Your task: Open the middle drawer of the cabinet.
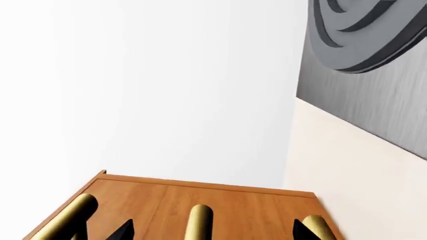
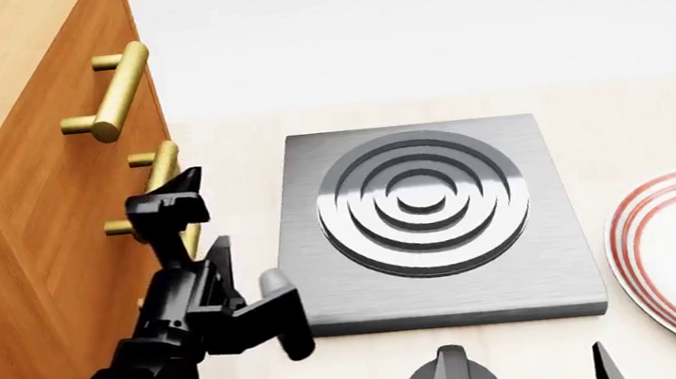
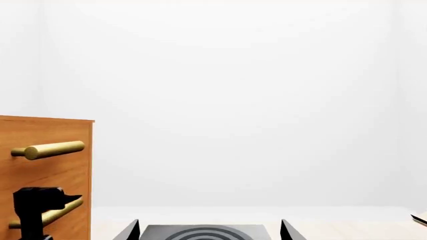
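You face a boxy orange-brown wooden cabinet (image 2: 15, 233), its grain smooth with a satin sheen. Its round bar handles (image 2: 114, 92) look like polished brass. To its right, the grey square hotplate (image 2: 430, 222) shows brushed metal. The left hand (image 2: 182, 201) is matt black plastic. The desk (image 2: 632, 121) looks pale and matt.

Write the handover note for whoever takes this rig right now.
Left gripper: open, fingers either side of the middle drawer handle, not yet closed on it.
Right gripper: open, empty, low in front of the grey hotplate.
The cabinet stands left of the hotplate; all drawer fronts look flush.
Done: approach to the handle.
Left: close on the handle, pull the drawer out.
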{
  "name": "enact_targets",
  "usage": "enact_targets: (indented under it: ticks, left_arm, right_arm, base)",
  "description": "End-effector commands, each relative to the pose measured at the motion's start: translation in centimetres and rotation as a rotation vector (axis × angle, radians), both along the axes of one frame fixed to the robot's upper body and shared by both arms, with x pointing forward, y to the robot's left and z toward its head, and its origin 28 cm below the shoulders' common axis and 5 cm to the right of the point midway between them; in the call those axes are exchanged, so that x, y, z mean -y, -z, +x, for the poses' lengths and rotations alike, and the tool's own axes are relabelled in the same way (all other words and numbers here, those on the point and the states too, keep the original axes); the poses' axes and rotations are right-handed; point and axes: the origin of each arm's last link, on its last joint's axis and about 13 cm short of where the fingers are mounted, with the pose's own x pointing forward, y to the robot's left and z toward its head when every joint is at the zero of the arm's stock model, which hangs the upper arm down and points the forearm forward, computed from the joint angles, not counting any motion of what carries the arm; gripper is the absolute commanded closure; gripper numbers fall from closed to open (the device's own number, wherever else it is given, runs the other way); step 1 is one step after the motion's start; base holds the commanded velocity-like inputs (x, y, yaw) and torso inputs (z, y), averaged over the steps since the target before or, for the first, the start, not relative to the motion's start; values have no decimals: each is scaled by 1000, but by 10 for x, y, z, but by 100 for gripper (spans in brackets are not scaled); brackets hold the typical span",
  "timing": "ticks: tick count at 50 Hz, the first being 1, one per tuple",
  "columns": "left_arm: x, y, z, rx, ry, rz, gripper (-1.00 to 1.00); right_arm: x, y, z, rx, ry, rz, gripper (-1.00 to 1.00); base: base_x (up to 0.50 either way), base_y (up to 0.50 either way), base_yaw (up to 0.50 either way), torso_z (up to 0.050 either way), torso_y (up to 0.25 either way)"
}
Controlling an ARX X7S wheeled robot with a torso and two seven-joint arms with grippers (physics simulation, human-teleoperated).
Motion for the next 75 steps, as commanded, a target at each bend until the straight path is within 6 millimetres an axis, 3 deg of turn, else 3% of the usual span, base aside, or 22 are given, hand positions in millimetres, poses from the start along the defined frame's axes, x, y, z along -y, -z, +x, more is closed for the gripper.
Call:
enact_targets:
  ticks: [1, 71, 72, 75]
  left_arm:
    - [-5, 1, 0, -5, -31, 11, -100]
    - [-16, -2, -5, 17, -238, 61, -100]
    - [-16, -2, -4, 22, -236, 58, 100]
    - [-16, -1, -5, 20, -228, 64, 100]
  right_arm:
    - [0, 0, 0, 0, 0, -1, -100]
    - [-1, 0, -1, 5, -1, -4, -100]
    - [-1, 0, -1, 4, 0, -4, -100]
    - [-1, 0, -1, 5, 0, -4, -100]
  base:
    - [0, 0, 0, 0, 0]
    - [0, 0, 0, 0, 0]
    - [0, 0, 0, 0, 0]
    - [0, 0, 0, 0, 0]
